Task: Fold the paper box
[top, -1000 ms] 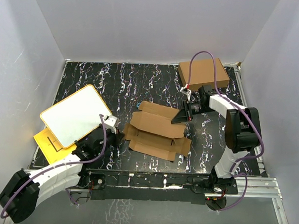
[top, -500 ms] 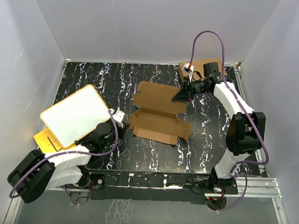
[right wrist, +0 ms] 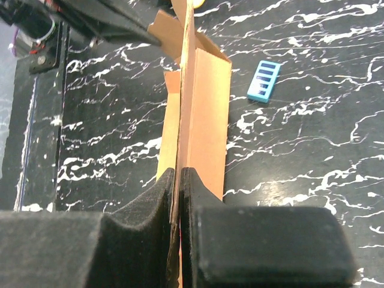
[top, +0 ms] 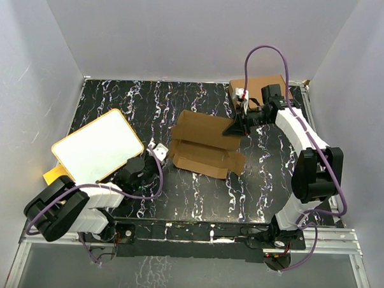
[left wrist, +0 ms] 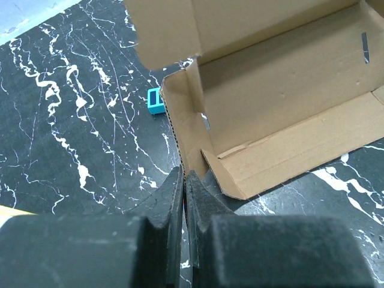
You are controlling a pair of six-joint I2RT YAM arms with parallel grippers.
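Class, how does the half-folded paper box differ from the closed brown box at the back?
The paper box sits open mid-table, flaps spread; the brown box is closed in the far corner. The right gripper pinches the paper box; nothing grips the brown box. Both are plain brown cardboard.

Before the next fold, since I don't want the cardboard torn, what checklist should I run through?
1. Grip of the left end effector on the paper box, at its corner wall: ok, shut on it.
2. Grip of the right end effector on the raised panel: ok, shut on it.
3. Panel lifted off the table: ok.
4. Is the small blue piece apart from the cardboard: ok.
5. Box closed: not ok, it lies open.
6. Is the larger brown box clear of the right arm: cannot tell, they overlap in the top view.
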